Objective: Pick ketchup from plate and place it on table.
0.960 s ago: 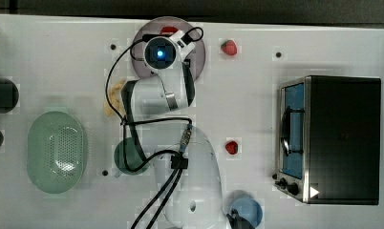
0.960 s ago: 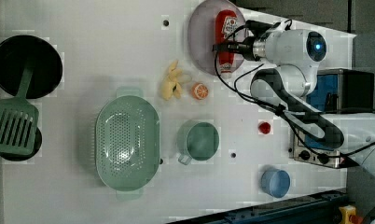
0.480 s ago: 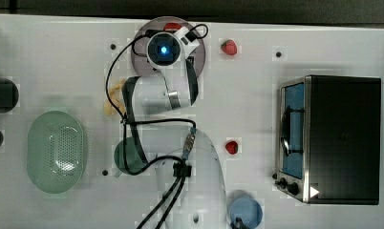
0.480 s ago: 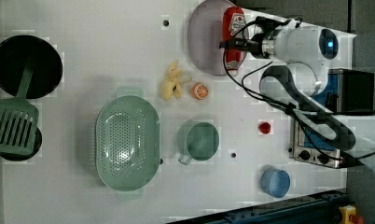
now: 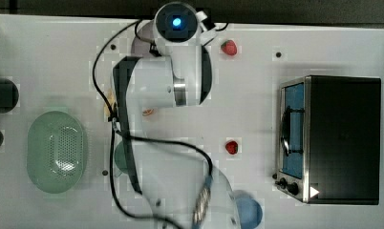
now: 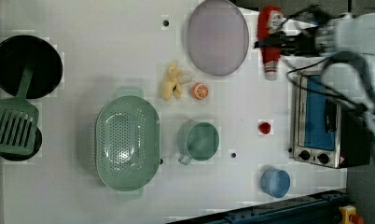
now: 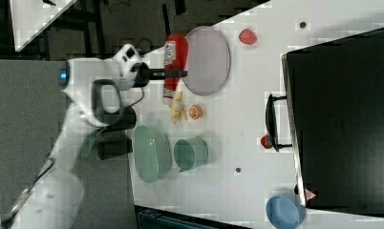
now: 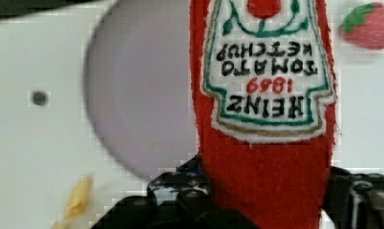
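The red ketchup (image 6: 271, 32) with its white label is held up off the plate, and my gripper (image 6: 272, 43) is shut on its middle. In the left view it hangs just past the right rim of the pale mauve plate (image 6: 217, 37), over the white table (image 6: 129, 42). The right view has the ketchup (image 7: 169, 57) at the plate's (image 7: 208, 59) left edge, my gripper (image 7: 171, 73) across it. In the wrist view the ketchup (image 8: 266, 71) stands between my fingers (image 8: 359, 198), the plate (image 8: 137, 105) behind it. My wrist (image 5: 176, 23) covers the bottle in the top view.
A toaster oven (image 6: 323, 119) sits under my arm in the left view. One strawberry (image 5: 229, 46) lies near the plate and another (image 6: 265, 127) by the oven. Banana pieces (image 6: 172, 84), an orange slice (image 6: 199, 90), a green cup (image 6: 199, 141), a green basket (image 6: 126, 142) and a blue bowl (image 6: 275, 182) stand around.
My gripper has carried the ketchup off the plate, rightward in the left view and toward the top edge in the top view. The plate's surface now shows bare.
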